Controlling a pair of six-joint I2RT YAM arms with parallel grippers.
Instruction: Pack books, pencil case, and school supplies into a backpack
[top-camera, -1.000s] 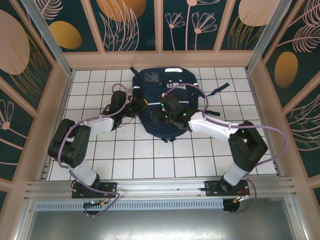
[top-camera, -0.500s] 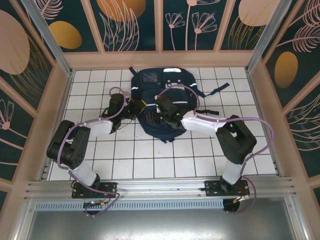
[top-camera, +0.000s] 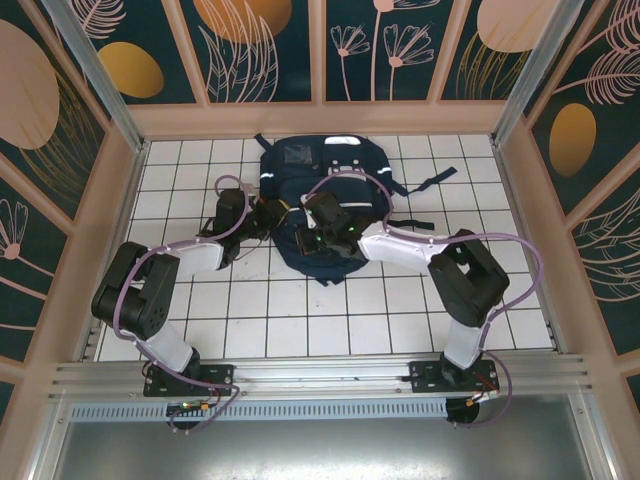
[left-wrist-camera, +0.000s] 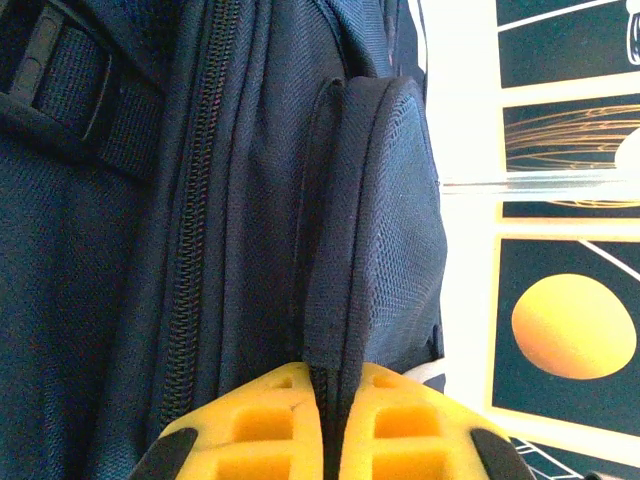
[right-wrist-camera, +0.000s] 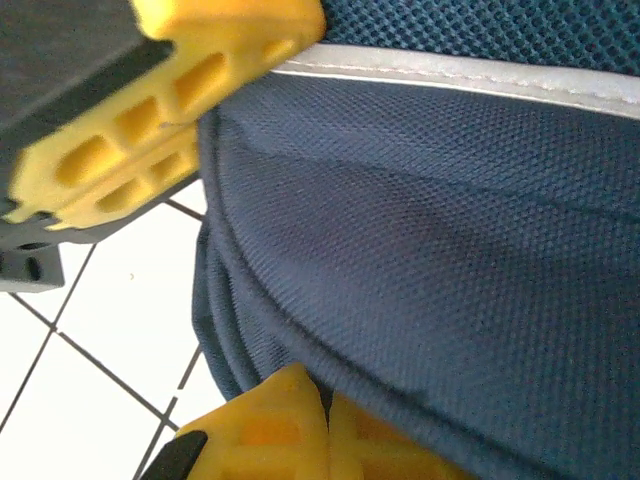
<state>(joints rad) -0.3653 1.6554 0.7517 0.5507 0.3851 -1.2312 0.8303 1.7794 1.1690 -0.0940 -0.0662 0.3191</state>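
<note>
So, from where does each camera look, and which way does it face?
Top external: above and behind the arm bases, looking down on the tiled table; left gripper and right gripper are at the navy backpack.
Left wrist: faces along the left gripper, shut on the backpack's pocket edge.
Right wrist: faces along the right gripper, shut at the backpack's rim, table beside.
Shared: all show the backpack.

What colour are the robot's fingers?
Bright yellow. The fingers pinching the backpack show best in the left wrist view.
</note>
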